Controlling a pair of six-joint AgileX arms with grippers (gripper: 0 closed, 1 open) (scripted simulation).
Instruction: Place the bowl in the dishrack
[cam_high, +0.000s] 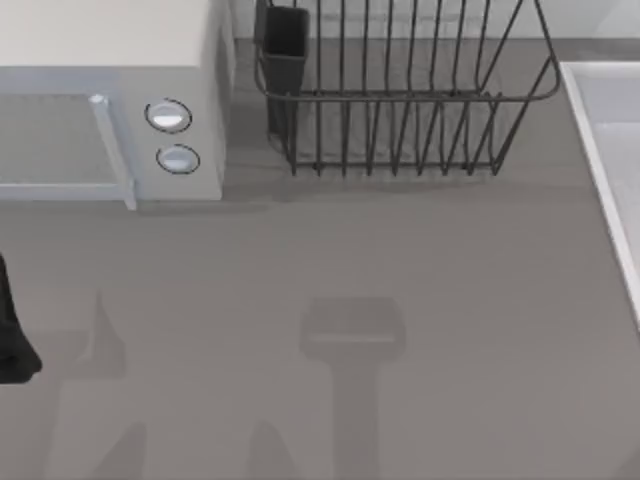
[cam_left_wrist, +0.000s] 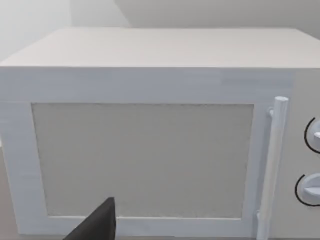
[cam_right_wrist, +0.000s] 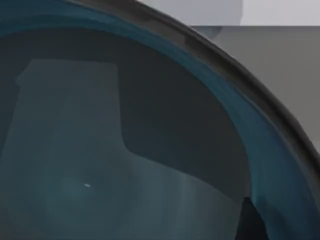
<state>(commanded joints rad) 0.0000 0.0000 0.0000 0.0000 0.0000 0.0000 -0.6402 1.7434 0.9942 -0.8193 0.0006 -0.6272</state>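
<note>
Teal bowl (cam_right_wrist: 125, 165) close under the right wrist camera, grip state indeterminate; wire dishrack (cam_high: 400, 100) beside the white microwave (cam_high: 110, 100): approach above the tines, lowering the bowl squarely between them.

Three cameras: one overhead, two wrist-mounted.
Top looks down on counter (cam_high: 400, 300); left wrist faces microwave (cam_left_wrist: 145, 150) close, shared with top; right wrist sits inside bowl (cam_right_wrist: 125, 165).

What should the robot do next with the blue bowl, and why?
Probably close the right gripper on the bowl's rim. The right wrist view looks straight into the bowl from very near, with a dark fingertip by its rim, so a grasp seems close. The dishrack at the back of the table has no bowl in it yet. The left arm waits by the white box.
</note>
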